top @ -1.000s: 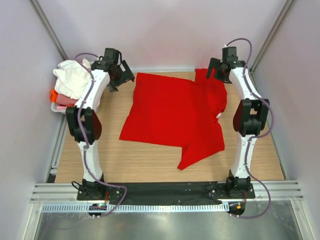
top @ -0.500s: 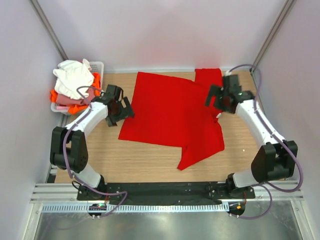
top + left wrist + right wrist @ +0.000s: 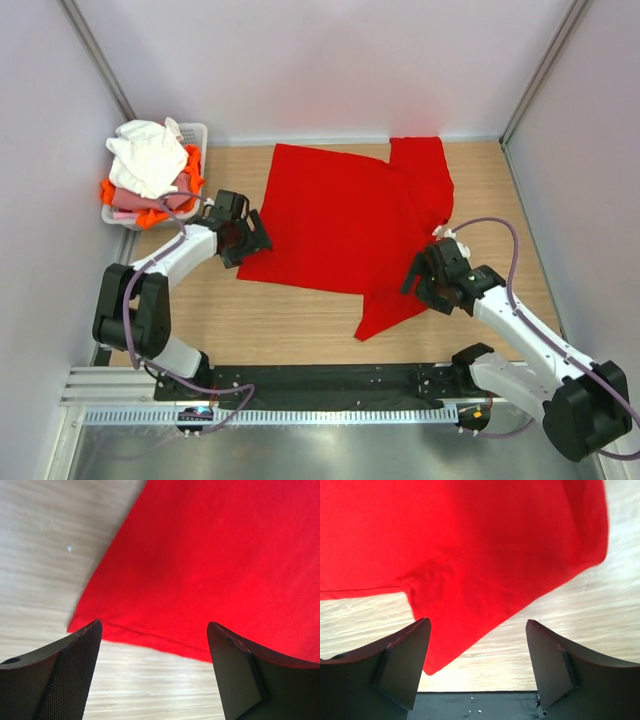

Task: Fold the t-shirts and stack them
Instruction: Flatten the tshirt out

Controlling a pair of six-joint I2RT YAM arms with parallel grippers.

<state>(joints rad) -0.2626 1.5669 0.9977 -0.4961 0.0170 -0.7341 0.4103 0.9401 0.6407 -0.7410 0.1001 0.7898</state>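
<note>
A large red t-shirt (image 3: 345, 215) lies spread flat on the wooden table, one sleeve pointing to the near edge. My left gripper (image 3: 247, 238) hovers at its near left corner, jaws open. In the left wrist view the hem of the red t-shirt (image 3: 210, 565) runs just past the open left gripper (image 3: 154, 630), with nothing between the fingers. My right gripper (image 3: 424, 284) is open over the near right sleeve. Under the right gripper (image 3: 477, 622) the red sleeve (image 3: 470, 555) ends in a pointed tip. White (image 3: 143, 155), pink (image 3: 124, 198) and orange (image 3: 150, 215) t-shirts lie piled at far left.
The pile of t-shirts sits in a white slotted basket (image 3: 196, 133) at the table's far left corner. A black base rail (image 3: 330, 380) runs along the near edge, and this rail (image 3: 480, 705) shows just under the right gripper. Grey walls close in both sides.
Both arms have swung from the far edge towards the near side. The left gripper came down to the shirt's near left corner, the right one to the near right sleeve. The shirt has not moved.
</note>
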